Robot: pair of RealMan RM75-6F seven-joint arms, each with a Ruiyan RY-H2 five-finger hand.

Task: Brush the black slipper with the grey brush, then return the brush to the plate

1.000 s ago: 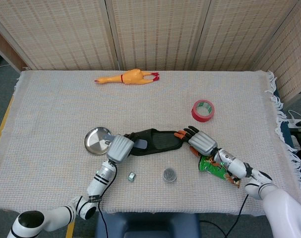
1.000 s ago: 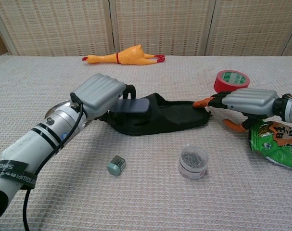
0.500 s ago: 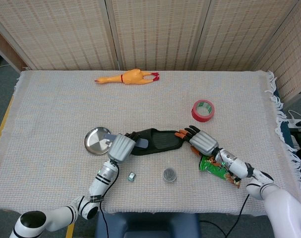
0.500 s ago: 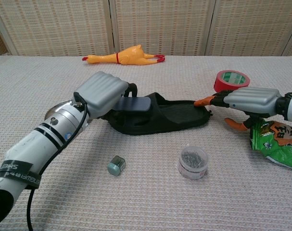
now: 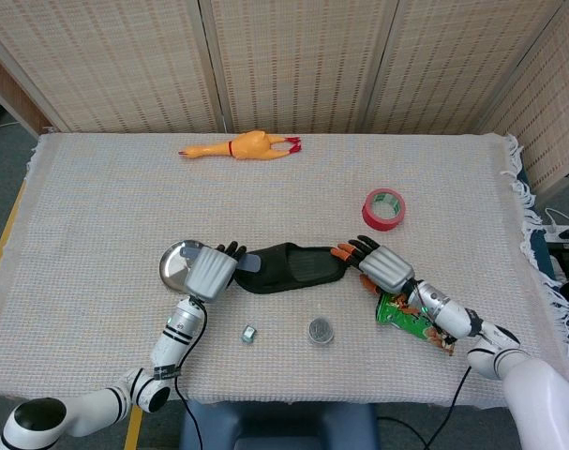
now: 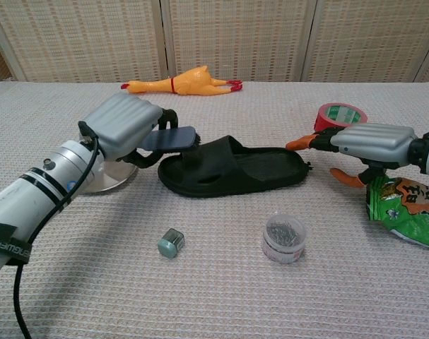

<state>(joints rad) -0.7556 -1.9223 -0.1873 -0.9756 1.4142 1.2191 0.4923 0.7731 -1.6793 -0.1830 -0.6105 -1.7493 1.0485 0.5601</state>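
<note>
The black slipper (image 5: 298,266) (image 6: 235,169) lies flat in the middle of the table, toe end to the left. My left hand (image 5: 210,272) (image 6: 124,127) holds the grey brush (image 5: 246,264) (image 6: 168,138) just left of the slipper's toe, above the edge of the steel plate (image 5: 176,265) (image 6: 104,181). My right hand (image 5: 381,266) (image 6: 366,143) rests at the slipper's heel, its orange-tipped fingers (image 6: 299,145) touching the heel rim and holding nothing.
A red tape roll (image 5: 383,208) (image 6: 341,116) sits behind the right hand. A green snack bag (image 5: 408,319) (image 6: 405,208) lies under the right forearm. A clear jar of pins (image 5: 321,330) (image 6: 283,238) and a small grey cube (image 5: 249,333) (image 6: 170,243) stand in front. A rubber chicken (image 5: 242,146) lies far back.
My left hand has drawn the brush leftward off the slipper's strap toward the plate. The right hand stays at the heel, barely shifted.
</note>
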